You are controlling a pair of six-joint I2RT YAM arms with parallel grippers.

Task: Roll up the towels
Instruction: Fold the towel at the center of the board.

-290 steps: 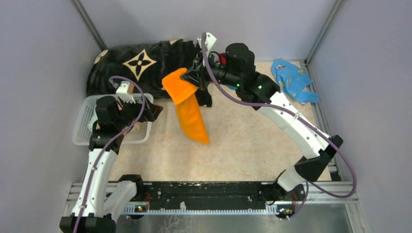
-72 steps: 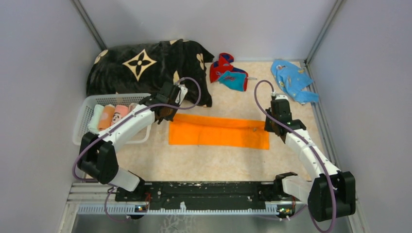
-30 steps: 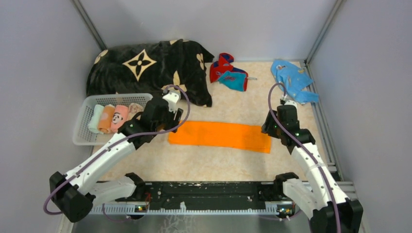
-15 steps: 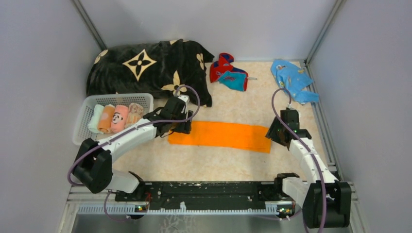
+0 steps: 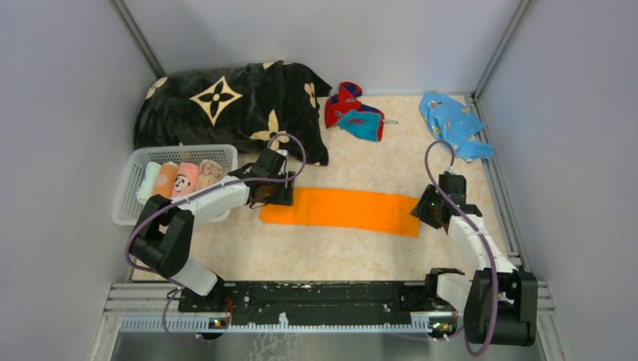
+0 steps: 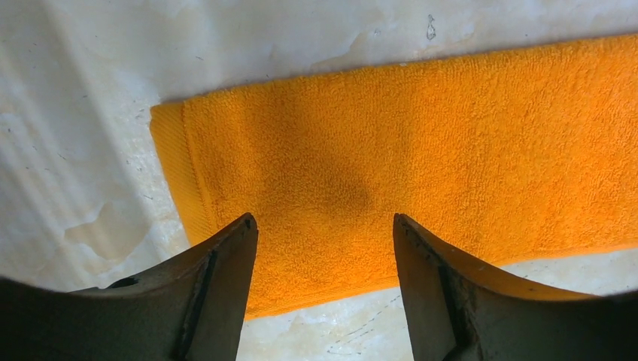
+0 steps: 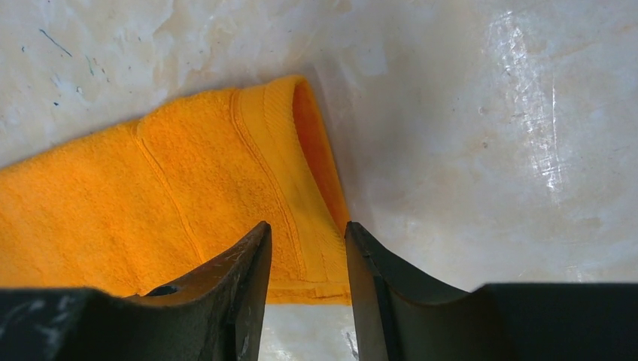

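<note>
An orange towel lies flat as a long strip across the middle of the table. My left gripper hovers over its left end. In the left wrist view the towel fills the wide gap of the open left gripper. My right gripper is at the strip's right end. In the right wrist view the right gripper stands narrowly open, straddling the towel's hem, whose edge curls up slightly. A red-and-teal towel lies crumpled at the back.
A white basket at the left holds several rolled towels. A large black blanket with beige flowers lies behind it. A blue cloth sits at the back right. Grey walls enclose the table on three sides.
The left gripper has moved right onto the towel's left end. The right gripper has come down to the right end and its jaws have opened wider. The towel, held up before, now lies flat on the table.
</note>
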